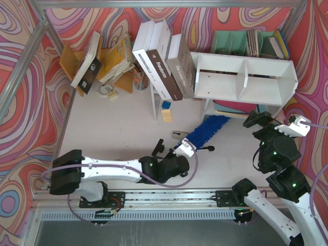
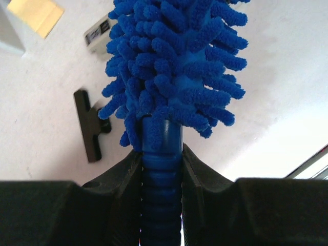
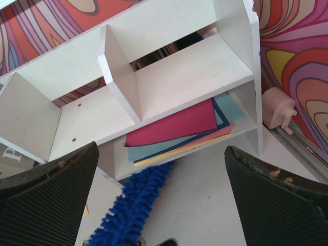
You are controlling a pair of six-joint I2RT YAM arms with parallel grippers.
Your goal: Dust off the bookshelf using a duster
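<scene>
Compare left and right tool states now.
Left tool is shut on the duster handle; right tool is open and empty. Left tool sits farther from the bookshelf; right tool is close in front of it. Both aim toward the bookshelf.

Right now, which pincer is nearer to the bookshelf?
Right. The open right pincer hovers close in front of the bookshelf, at its right end. The left pincer, shut on the duster handle, is farther back, toward the near left.
</scene>
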